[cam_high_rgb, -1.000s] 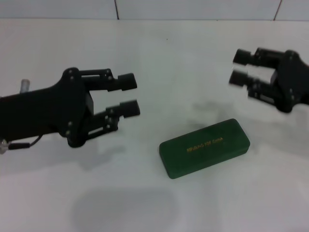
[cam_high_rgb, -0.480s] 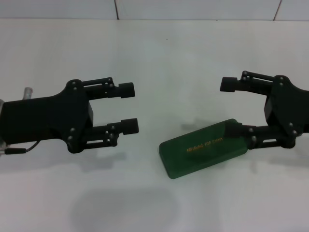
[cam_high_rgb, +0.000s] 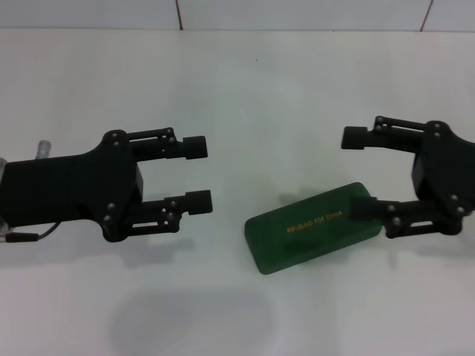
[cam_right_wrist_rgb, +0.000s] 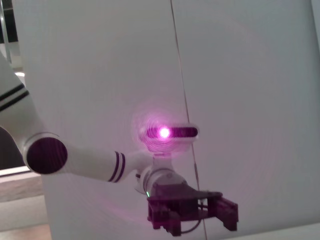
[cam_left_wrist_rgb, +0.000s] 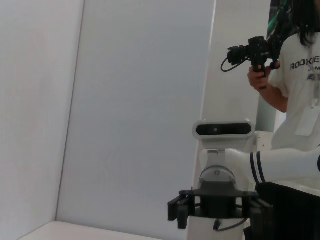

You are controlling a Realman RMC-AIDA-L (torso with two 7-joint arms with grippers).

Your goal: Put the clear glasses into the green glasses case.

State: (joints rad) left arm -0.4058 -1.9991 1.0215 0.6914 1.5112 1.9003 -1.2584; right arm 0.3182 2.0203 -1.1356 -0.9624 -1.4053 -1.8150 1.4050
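Observation:
The green glasses case (cam_high_rgb: 312,226) lies shut on the white table (cam_high_rgb: 245,89), right of centre, its gold lettering facing up. My right gripper (cam_high_rgb: 357,172) is open high above the case's right end, and its lower finger (cam_high_rgb: 367,208) overlaps that end of the lid. It does not touch the lid. My left gripper (cam_high_rgb: 197,173) hovers open and empty to the left of the case, well apart from it. The clear glasses are out of view. The left wrist view shows the right gripper (cam_left_wrist_rgb: 218,220) from afar. The right wrist view shows the left gripper (cam_right_wrist_rgb: 194,220).
White wall tiles (cam_high_rgb: 178,13) rise behind the table's far edge. In the left wrist view a person (cam_left_wrist_rgb: 300,75) holding a camera stands behind the robot's right side.
My right gripper has moved level towards me, staying high above the table, with its fingers spread wider. My left gripper has levelled out and shifted slightly.

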